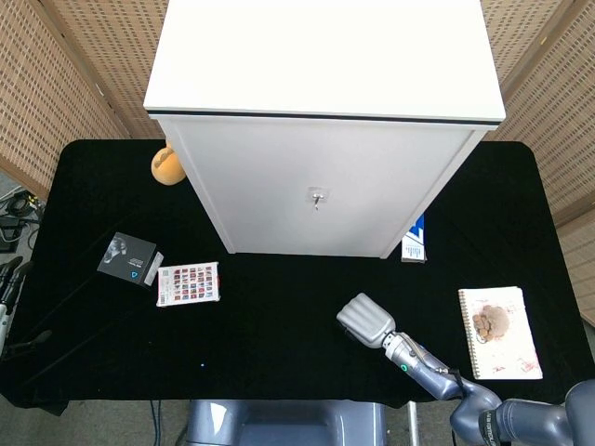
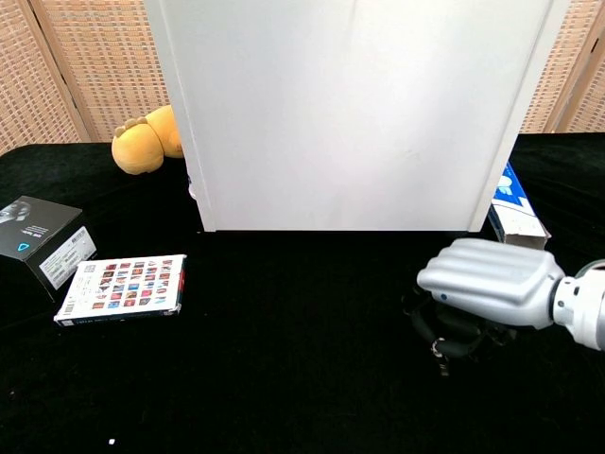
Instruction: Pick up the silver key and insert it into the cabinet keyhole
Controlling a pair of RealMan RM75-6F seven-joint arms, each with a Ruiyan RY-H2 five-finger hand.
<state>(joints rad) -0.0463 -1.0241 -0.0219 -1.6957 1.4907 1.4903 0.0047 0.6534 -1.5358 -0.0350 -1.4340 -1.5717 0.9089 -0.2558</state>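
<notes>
The white cabinet (image 1: 316, 74) stands at the back middle of the black table, and its small silver keyhole (image 1: 317, 197) sits in the centre of the front door. In the chest view the cabinet (image 2: 350, 113) fills the top and the keyhole is out of frame. My right hand (image 1: 367, 321) hovers low over the table in front of the cabinet's right half, palm down. Seen from the chest, the right hand (image 2: 487, 284) has its dark fingers curled under the palm, pinching a small silver key (image 2: 438, 346) that is mostly hidden. My left hand shows only at the left edge of the head view.
An orange plush toy (image 1: 166, 165) lies at the cabinet's left rear corner. A black box (image 1: 128, 256) and a printed card pack (image 1: 189, 283) lie front left. A blue-white carton (image 1: 416, 240) leans by the cabinet's right corner. A spiral notebook (image 1: 499, 332) lies at the right.
</notes>
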